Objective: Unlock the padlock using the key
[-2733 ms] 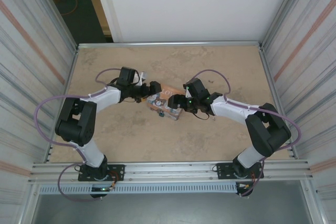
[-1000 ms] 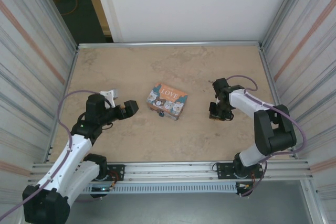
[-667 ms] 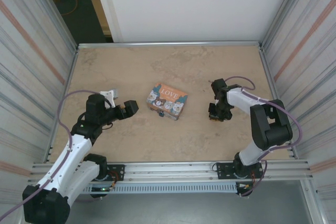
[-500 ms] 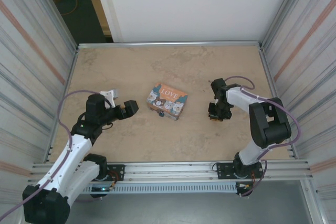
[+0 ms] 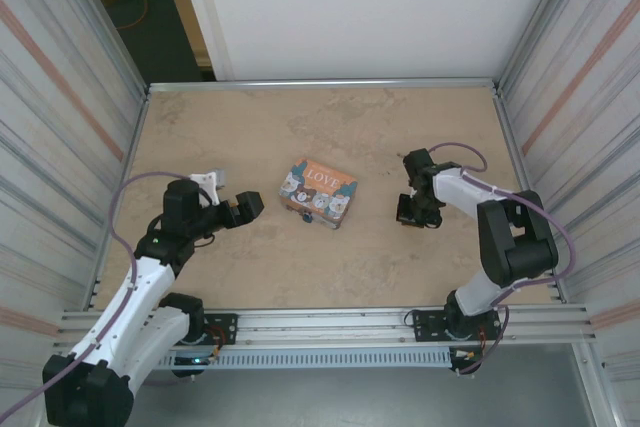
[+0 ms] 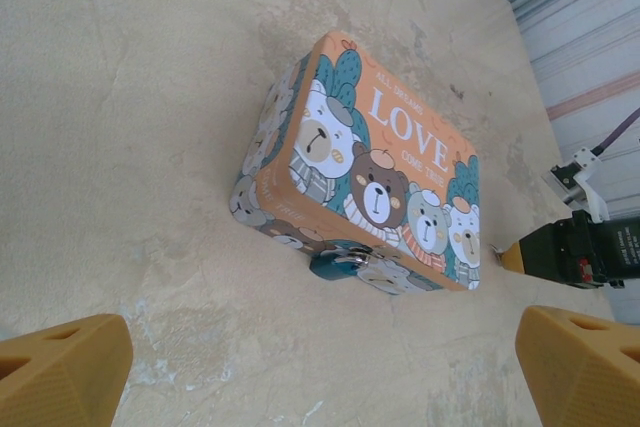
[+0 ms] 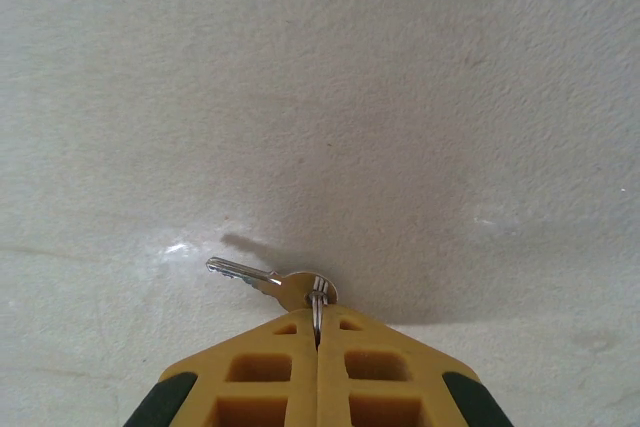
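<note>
At tin (image 6: 262,162) front, padlock (image 6: 338,264) (lid (image 6: 400,162) down)

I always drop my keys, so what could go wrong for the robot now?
The right gripper pinches the key only at its head end, with the very tips, so it might twist or slip. The padlock on the tin box is tiny, and the left gripper is open and apart from it, so either could shift when the key pushes in.

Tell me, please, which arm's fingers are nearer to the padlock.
Left. The left fingers hover open, left of the padlock on the near side of the tin; the right fingers, shut on the key, sit farther off to its right.
</note>
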Controlling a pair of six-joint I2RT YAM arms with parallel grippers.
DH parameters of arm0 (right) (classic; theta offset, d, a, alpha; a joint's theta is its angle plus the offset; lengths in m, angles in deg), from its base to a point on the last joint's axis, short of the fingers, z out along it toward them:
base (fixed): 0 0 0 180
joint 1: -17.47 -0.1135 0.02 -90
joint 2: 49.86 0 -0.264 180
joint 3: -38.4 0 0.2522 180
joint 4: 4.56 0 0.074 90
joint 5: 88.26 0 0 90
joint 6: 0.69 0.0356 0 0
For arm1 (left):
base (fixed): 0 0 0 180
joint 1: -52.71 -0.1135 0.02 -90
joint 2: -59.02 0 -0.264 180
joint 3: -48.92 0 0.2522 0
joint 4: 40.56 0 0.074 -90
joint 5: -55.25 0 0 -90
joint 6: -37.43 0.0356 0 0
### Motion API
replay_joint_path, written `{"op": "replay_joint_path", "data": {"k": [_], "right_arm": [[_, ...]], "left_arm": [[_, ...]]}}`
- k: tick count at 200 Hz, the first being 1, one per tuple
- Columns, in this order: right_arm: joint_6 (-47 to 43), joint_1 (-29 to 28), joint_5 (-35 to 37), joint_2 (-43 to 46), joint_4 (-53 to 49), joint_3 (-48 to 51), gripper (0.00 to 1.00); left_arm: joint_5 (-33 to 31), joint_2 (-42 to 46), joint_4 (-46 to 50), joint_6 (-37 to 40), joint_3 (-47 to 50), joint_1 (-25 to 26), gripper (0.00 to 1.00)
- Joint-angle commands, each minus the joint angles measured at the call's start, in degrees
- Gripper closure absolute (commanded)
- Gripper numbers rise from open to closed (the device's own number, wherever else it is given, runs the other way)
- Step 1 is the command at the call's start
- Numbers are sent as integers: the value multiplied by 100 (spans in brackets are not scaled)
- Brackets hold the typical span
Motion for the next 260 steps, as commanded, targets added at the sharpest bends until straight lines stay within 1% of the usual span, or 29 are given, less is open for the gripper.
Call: {"op": "replay_joint_path", "data": {"k": [1, 23, 48, 66, 79, 106, 147, 175, 214, 260], "right_arm": [[-2, 37, -291, 797, 605, 306, 100], [255, 5, -734, 1516, 1319, 676, 100], [638, -217, -1075, 2197, 2168, 1024, 100], [877, -522, -1038, 2556, 2625, 1136, 100], [1047, -787, -959, 2752, 2946, 1184, 100], [1356, -1323, -804, 3023, 3538, 1247, 100], [1773, -1911, -757, 2981, 4135, 1216, 100], [1823, -2255, -704, 2781, 4240, 1037, 100], [1941, -2452, -790, 2560, 4556, 942, 100], [1986, -2594, -827, 2436, 4667, 780, 100]], "left_arm": [[361, 168, -329, 172, -174, 4, 1], [639, 183, -690, 102, -236, 13, 2], [891, 46, -1150, -6, -384, 135, 8], [830, -163, -1261, 58, -632, 425, 12], [706, -384, -1290, 123, -849, 727, 14], [646, -989, -1484, 215, -1321, 1278, 21], [467, -1822, -1997, 214, -1737, 1905, 31], [332, -2315, -1957, 383, -2041, 2243, 36], [191, -2672, -1985, 392, -2170, 2401, 42], [111, -2945, -2057, 310, -2214, 2490, 50]]}}
